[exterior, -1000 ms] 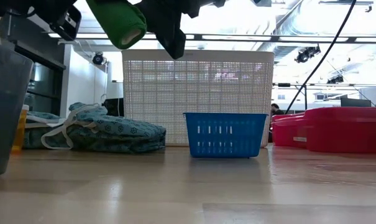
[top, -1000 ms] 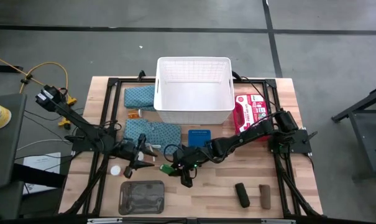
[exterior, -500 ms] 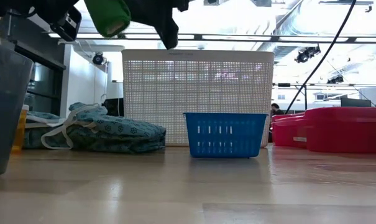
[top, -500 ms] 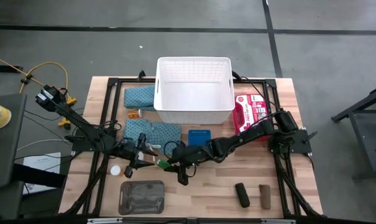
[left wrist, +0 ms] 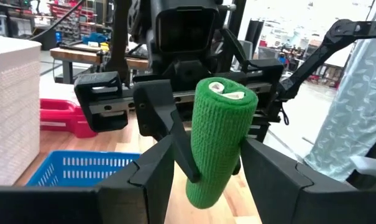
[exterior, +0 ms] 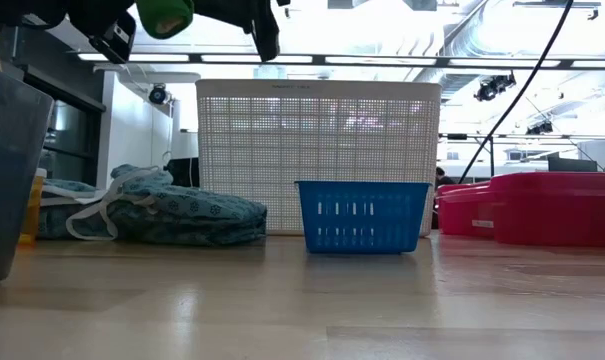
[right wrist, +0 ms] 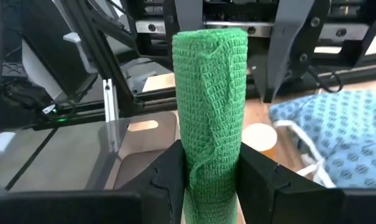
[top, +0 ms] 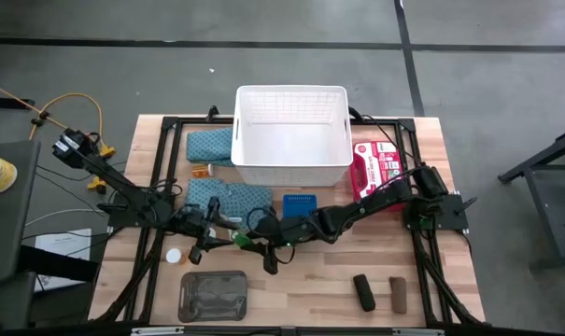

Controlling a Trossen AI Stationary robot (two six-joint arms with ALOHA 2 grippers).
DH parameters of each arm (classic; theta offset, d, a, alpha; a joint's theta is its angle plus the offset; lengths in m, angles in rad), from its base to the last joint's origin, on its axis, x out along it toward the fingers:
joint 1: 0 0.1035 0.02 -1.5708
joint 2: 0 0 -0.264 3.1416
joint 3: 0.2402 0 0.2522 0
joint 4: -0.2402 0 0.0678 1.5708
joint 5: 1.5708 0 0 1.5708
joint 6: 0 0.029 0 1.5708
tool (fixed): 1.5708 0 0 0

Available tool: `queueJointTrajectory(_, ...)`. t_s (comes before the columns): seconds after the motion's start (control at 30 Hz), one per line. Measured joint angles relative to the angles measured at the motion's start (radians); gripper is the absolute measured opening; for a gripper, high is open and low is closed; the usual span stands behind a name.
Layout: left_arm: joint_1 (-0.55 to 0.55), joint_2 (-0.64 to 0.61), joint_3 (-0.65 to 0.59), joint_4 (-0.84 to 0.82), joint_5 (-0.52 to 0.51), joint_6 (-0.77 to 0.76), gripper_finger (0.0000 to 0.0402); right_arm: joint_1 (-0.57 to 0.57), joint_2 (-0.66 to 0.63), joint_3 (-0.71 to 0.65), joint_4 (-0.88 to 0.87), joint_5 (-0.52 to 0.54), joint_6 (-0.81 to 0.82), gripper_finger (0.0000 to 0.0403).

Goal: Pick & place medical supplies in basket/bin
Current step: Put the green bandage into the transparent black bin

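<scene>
The right tool (right wrist: 209, 180) is clamped on the green roll (right wrist: 211, 99); the left tool (left wrist: 203, 180) stands apart around it; a mistimed release risks dropping it onto the surface (top: 329, 280).

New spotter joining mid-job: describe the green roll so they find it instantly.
Start at the white basket, then come toward the table's front edge, where the two arms meet. The green roll sits there, off the table, between both end effectors; the black and brown rolls lie apart, front right.
</scene>
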Motion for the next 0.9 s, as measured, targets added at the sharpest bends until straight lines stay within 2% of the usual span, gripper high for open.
queueJointTrajectory(0.63,0.024,0.000,0.000,0.049,0.022,0.053,0.0175,-0.049,0.000,0.000,0.049,-0.012,-0.005,0.0107)
queueJointTrajectory(0.9,0.076,0.000,0.000,0.052,0.037,0.047,0.0175,-0.063,0.000,0.000,0.066,-0.008,-0.007,0.0107)
